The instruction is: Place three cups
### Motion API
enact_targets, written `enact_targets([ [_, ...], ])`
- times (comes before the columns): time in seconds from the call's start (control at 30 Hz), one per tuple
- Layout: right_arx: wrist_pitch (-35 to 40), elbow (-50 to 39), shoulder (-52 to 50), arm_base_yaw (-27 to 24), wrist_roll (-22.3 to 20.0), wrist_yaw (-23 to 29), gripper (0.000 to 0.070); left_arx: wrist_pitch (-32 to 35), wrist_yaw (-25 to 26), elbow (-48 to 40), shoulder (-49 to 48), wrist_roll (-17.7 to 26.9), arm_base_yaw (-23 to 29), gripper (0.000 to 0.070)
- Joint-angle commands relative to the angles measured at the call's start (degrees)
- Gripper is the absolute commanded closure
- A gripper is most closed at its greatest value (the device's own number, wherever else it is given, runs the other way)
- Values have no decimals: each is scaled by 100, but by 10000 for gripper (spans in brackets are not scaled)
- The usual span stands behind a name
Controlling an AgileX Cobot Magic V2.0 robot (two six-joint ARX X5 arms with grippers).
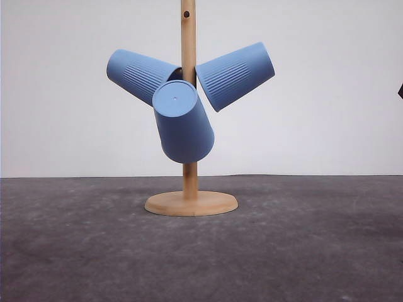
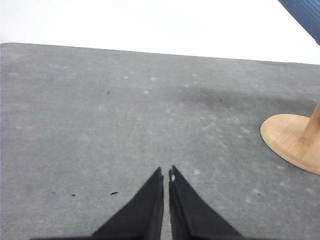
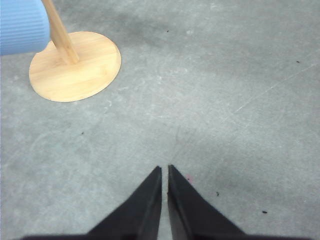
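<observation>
Front view, centre of frame: wooden stand point(image 1: 189, 151) with round base point(image 1: 191, 204) on the dark grey tabletop point(image 1: 302, 251). All three cups are hung on it, none on the tabletop. Left cup point(image 1: 140, 74) sits upper left of the post, tilted, closed end pointing up and out to the left. Right cup point(image 1: 235, 75) mirrors it upper right of the post. Front cup point(image 1: 182, 121) hangs at centre, covering the post, its flat closed end turned toward the camera. Left and front cups overlap in the picture; cannot tell if they touch.

My left end effector point(image 2: 166, 172): fingers pressed together, nothing between them, above bare tabletop, the stand's base at the right edge of that frame.

My right end effector point(image 3: 164, 169): fingers likewise pressed together, holding nothing, the base in the upper left of that frame.
</observation>
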Motion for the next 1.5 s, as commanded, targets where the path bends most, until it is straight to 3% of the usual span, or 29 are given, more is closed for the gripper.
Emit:
enact_targets([
  [0.0, 61, 52, 24, 4, -31, -2, 684, 81, -35, -105, -111, 34, 0, 700],
  [0.87, 62, 52, 24, 4, -35, -1, 684, 261, -33, -341, -92, -28, -149, 700],
  [1.13, 74, 1, -291, 4, -525, 177, 684, 261, -33, -341, -92, -28, -149, 700],
  [1.3, 148, -588, -1202, 2, -356, 799, 684, 260, -33, -341, -92, -28, -149, 700],
  [1.47, 837, -1673, -2503, -39, 248, 1231, 684, 261, -33, -341, -92, -28, -149, 700],
])
